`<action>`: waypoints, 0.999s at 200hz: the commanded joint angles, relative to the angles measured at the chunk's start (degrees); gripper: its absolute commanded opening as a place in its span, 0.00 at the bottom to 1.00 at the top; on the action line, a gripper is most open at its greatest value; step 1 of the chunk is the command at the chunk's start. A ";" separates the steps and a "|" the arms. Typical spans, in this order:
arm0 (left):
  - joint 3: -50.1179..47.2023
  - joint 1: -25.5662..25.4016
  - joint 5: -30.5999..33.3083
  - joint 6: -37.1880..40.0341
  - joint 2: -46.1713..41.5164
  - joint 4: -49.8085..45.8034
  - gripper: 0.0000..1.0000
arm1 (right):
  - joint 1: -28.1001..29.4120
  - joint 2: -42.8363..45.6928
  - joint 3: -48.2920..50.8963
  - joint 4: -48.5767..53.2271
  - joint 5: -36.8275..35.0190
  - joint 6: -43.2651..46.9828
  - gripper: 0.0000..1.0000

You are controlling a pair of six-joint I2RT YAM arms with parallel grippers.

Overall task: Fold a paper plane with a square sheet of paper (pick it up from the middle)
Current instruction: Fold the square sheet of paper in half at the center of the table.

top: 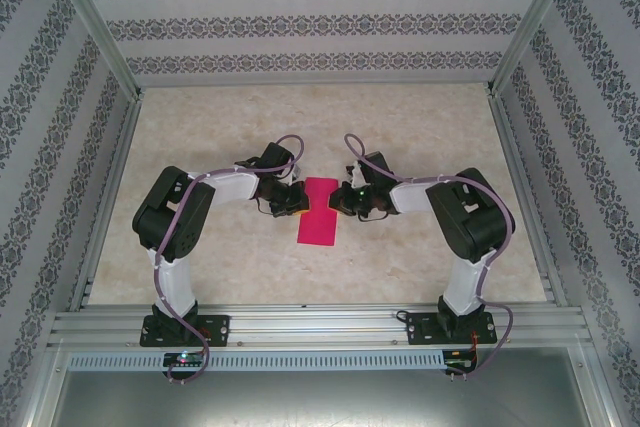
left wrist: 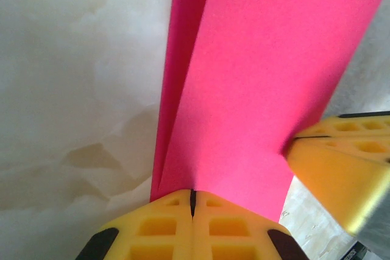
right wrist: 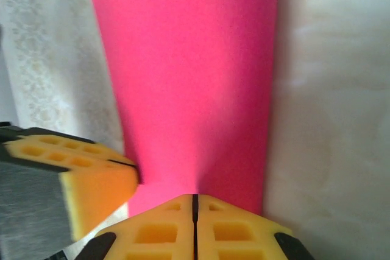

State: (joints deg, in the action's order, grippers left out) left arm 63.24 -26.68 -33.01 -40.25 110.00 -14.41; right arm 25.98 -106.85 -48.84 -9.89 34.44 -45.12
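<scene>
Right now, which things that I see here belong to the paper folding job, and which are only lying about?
For the job:
- pink paper, partly folded
- left gripper and right gripper, both shut on it

Only surroundings:
- table
- patterned walls
- metal rail at the near edge

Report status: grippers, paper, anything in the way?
Left gripper shut on the sheet of paper. Right gripper shut on it from the other side. Sheet folded double, not yet a plane. No obstruction seen.
</scene>
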 commanded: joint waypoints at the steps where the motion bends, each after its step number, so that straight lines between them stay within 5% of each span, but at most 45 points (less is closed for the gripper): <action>1: -1.91 -0.77 2.76 1.57 2.09 -4.04 0.00 | -0.38 0.02 0.76 1.21 -0.94 1.34 0.08; 104: -1.86 -0.77 2.83 1.84 1.98 -4.49 0.00 | -2.21 1.20 -5.47 3.05 3.39 1.61 0.09; 164: -1.74 -0.77 2.96 2.06 1.98 -4.81 0.00 | -2.51 -4.74 -5.83 7.58 -1.56 2.33 0.09; 200: -1.73 -0.75 3.36 2.21 1.89 -5.01 0.00 | -2.60 -0.77 -8.33 10.97 -0.83 2.36 0.10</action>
State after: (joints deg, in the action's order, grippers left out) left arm 63.24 -26.68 -32.99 -39.42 110.00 -14.46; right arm 23.38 -109.89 -54.83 -4.05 35.09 -44.12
